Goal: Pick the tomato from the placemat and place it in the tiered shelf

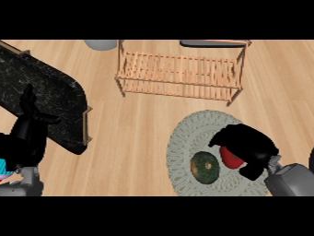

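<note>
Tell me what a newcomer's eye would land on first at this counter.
The black right hand curls over a red tomato on the round placemat, low right, beside a dark green vegetable. Behind it stands a wooden slatted shelf, and a black speckled board lies along the left.

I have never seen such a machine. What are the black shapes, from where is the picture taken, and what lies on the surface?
The picture looks down from the robot's head at a wooden counter. The black shapes are its two hands. The right hand curls round a red tomato on a round placemat, beside a dark green round thing. The left hand rests open at the left. Farther back stands a wooden tiered shelf; a dark slab lies at the left.
</note>
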`<state>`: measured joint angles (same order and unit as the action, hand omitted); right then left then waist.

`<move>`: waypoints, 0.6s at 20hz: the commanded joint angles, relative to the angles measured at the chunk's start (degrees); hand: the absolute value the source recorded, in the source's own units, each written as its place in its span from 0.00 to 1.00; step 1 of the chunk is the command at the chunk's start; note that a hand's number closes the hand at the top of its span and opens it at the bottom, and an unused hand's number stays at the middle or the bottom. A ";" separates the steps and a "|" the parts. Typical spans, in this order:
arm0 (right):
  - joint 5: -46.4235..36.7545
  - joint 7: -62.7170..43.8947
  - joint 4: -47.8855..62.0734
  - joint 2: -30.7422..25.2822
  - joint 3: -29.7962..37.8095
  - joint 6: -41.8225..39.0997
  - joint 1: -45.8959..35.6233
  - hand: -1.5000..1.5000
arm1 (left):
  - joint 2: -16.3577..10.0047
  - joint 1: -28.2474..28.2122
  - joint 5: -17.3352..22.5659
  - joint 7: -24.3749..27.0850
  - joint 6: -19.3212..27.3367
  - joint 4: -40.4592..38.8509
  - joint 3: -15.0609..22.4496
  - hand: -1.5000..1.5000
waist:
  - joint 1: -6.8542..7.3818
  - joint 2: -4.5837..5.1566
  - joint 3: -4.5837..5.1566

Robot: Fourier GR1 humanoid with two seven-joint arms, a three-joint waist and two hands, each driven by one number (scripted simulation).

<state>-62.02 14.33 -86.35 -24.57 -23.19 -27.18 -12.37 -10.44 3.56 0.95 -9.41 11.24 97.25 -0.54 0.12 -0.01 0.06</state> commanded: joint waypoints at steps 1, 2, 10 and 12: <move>-4.76 2.06 2.63 2.31 -3.11 3.57 -0.95 1.00 | 0.48 2.60 -0.84 -1.50 0.23 -0.20 -0.26 0.50 | 0.04 0.03 -0.06; -5.33 1.94 1.14 2.04 -3.00 2.25 -1.39 1.00 | -1.10 0.07 0.71 -0.07 -2.27 0.71 -1.68 0.50 | 0.10 -0.01 -0.05; -6.43 7.63 -0.90 2.76 0.29 9.23 0.40 1.00 | -1.21 -0.62 2.13 1.62 -4.24 -0.76 -4.26 0.50 | -0.07 -0.03 -0.04; -8.57 -10.97 -0.22 14.44 -0.49 7.16 3.09 1.00 | 0.59 2.37 -0.25 -1.22 -0.73 -1.38 -2.23 0.50 | -0.99 -0.12 0.01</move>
<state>-69.12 16.19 -85.55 -19.71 -23.12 -18.78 -11.83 -9.65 4.32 0.27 -10.15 10.40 97.25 -1.78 -0.26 -0.38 0.56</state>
